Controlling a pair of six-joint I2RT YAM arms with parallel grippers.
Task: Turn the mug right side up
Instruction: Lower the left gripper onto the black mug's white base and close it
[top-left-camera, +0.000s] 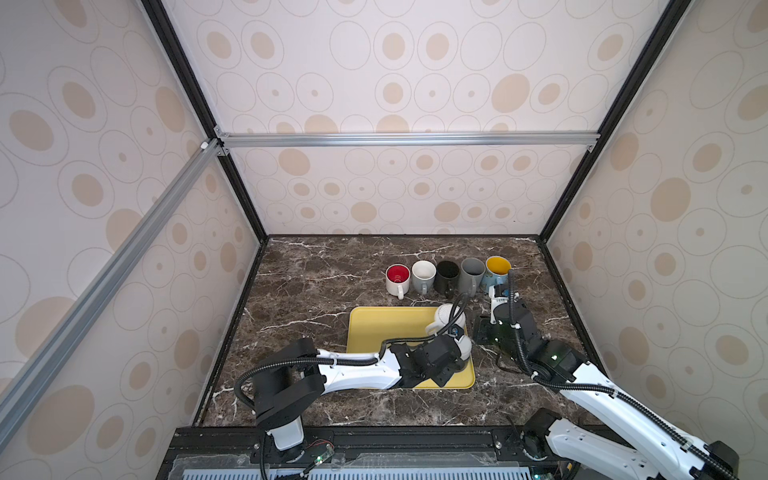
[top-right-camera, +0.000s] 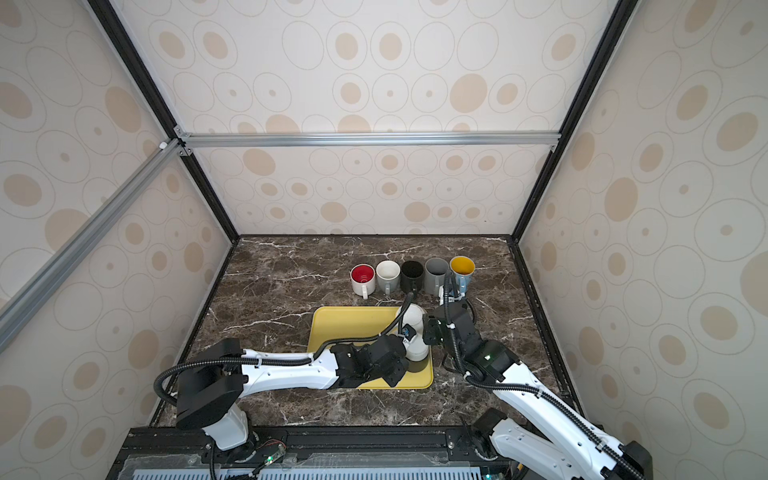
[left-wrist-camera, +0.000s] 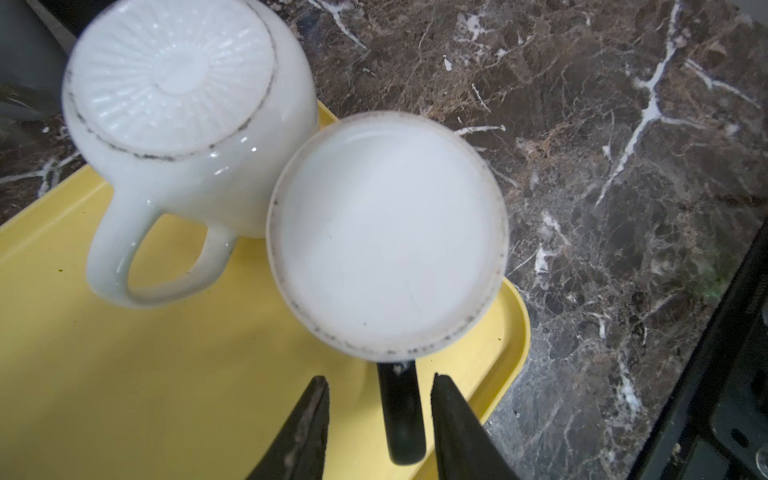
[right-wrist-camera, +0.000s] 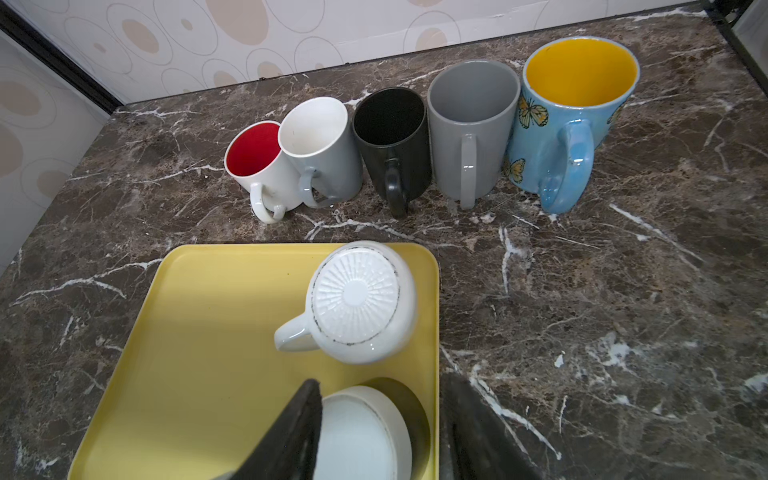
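Two mugs stand upside down on the yellow tray. One is a round white mug with a ribbed base. Beside it stands a mug with a flat white base and a black handle, at the tray's near right corner. My left gripper is open and straddles that black handle, with a gap on each side. My right gripper is open above the same mug and the tray's right edge, holding nothing; in a top view it hangs just right of the tray.
Several upright mugs stand in a row behind the tray: red-lined white, grey-white, black, grey and blue butterfly with yellow inside. Dark marble table surrounds the tray; enclosure walls close three sides.
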